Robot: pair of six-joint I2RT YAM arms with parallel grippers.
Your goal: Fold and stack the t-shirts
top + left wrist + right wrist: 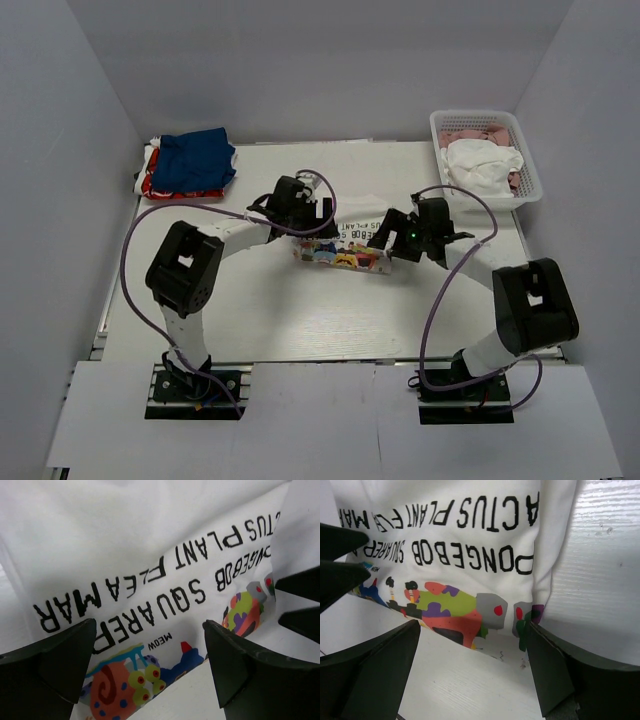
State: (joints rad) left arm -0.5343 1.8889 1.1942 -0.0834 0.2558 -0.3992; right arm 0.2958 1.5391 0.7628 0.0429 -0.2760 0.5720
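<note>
The white t-shirt (pixel 345 240) lies folded at the table's middle, its cartoon print and black lettering facing up. It also shows in the left wrist view (pixel 150 545) and the right wrist view (pixel 455 540). My left gripper (pixel 312 228) (pixel 149 640) is open and empty over the shirt's left printed edge. My right gripper (pixel 395 243) (pixel 474 635) is open and empty over its right printed edge. The folded royal-blue shirt (pixel 195 158) lies on the red one (pixel 160 187) at the back left.
A white basket (pixel 527 160) holding white and pink cloth stands at the back right. White walls close in the table on three sides. The right gripper's fingers (pixel 300 600) show in the left wrist view, close beside the left gripper.
</note>
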